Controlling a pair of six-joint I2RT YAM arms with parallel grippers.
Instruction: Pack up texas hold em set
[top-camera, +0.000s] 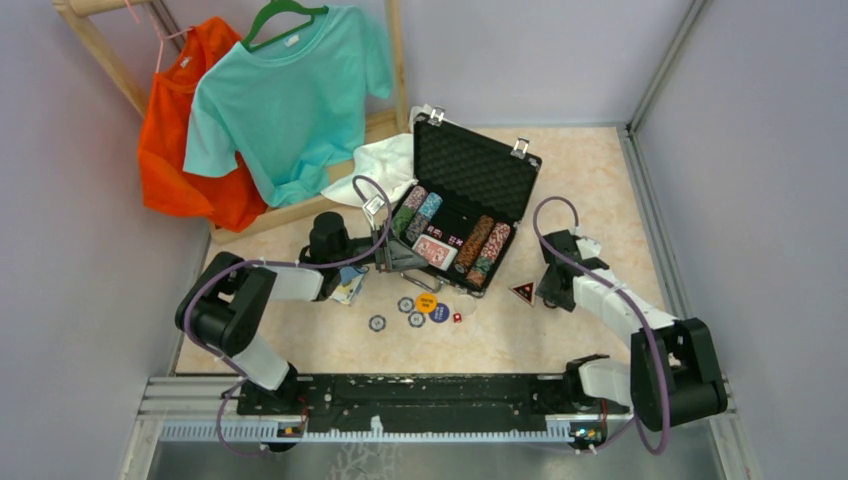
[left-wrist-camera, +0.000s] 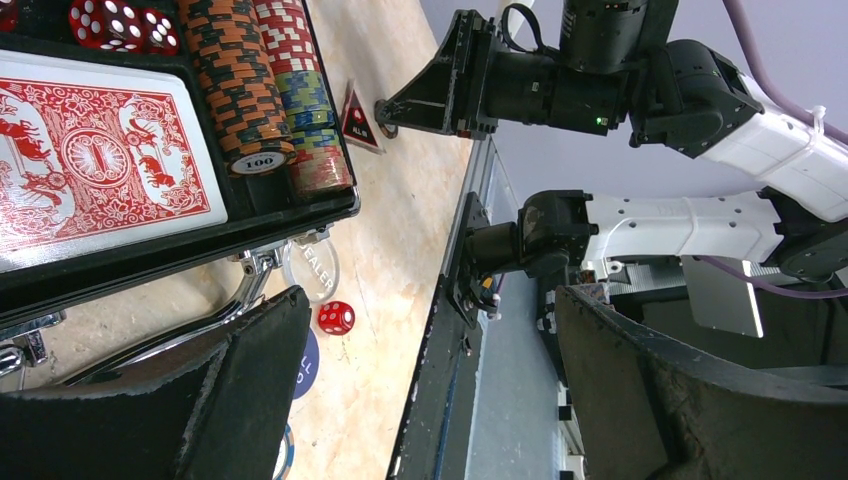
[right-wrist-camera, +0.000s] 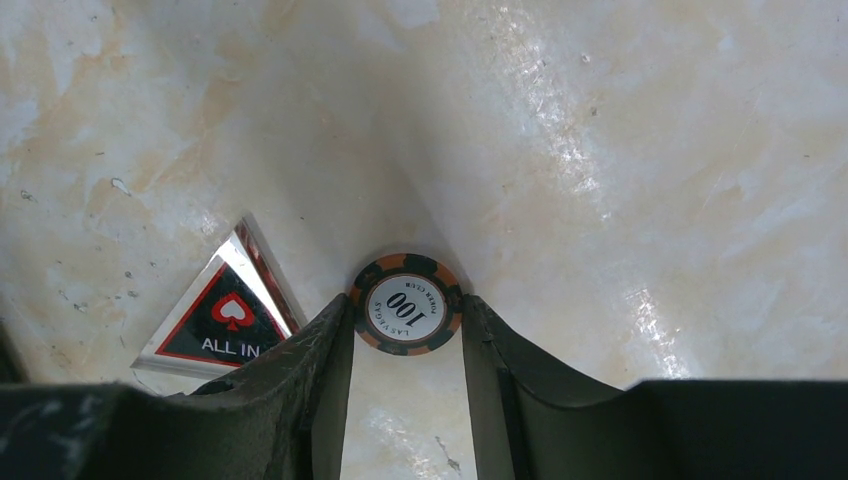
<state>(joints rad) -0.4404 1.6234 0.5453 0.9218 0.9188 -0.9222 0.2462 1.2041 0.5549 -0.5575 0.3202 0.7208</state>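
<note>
The right gripper (right-wrist-camera: 408, 335) has both fingers pressed against the rim of an orange-and-black chip (right-wrist-camera: 406, 305) marked 100, which lies flat on the table (right-wrist-camera: 640, 150). A triangular ALL IN marker (right-wrist-camera: 225, 325) lies just beside one finger. The left gripper (left-wrist-camera: 430, 330) is spread wide and holds nothing. It sits at the near edge of the open case (top-camera: 470, 170), with a red deck (left-wrist-camera: 90, 160) and rows of chips (left-wrist-camera: 240, 80) just ahead of it. A red die (left-wrist-camera: 336, 317) rests on the table, well away from its fingers.
</note>
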